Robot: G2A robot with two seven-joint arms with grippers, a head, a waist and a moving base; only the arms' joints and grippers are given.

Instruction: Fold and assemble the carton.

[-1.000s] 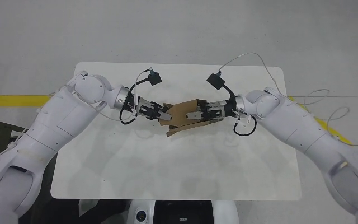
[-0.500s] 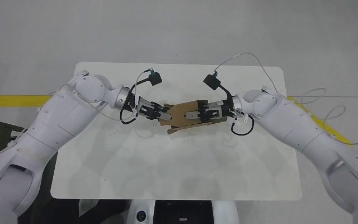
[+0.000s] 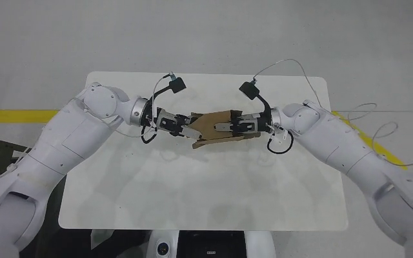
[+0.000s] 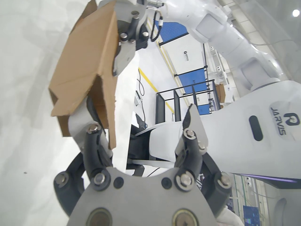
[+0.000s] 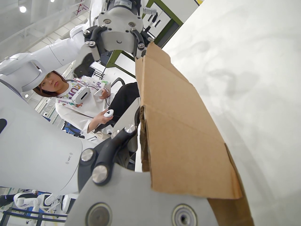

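- The carton (image 3: 216, 122) is a brown cardboard piece, partly opened, with creased panels and loose flaps. It lies lengthwise between the two arms, over the middle of the white tabletop (image 3: 193, 193) and somewhat toward its far edge.
- The right pincer (image 3: 222, 127) grips the carton at the end nearer the right arm. One finger lies flat against the outer face of a panel (the left wrist view shows this best), and the other is hidden behind the cardboard.
- The left pincer (image 3: 188, 131) is at the carton's opposite end with its jaws spread wide.
- One of the left pincer's fingers (image 4: 77, 123) sits tucked under a folded corner and touches the cardboard there.
- The other finger (image 4: 194, 128) stands well apart from it in free air, touching nothing.
- In the right wrist view a long panel of the carton runs from that camera's own base up to the left pincer, with a notched flap at the far end.
- The carton's lower edge hangs well above the tabletop.
- A yellow stripe (image 3: 26, 116) runs along the floor beyond the tabletop's left side.
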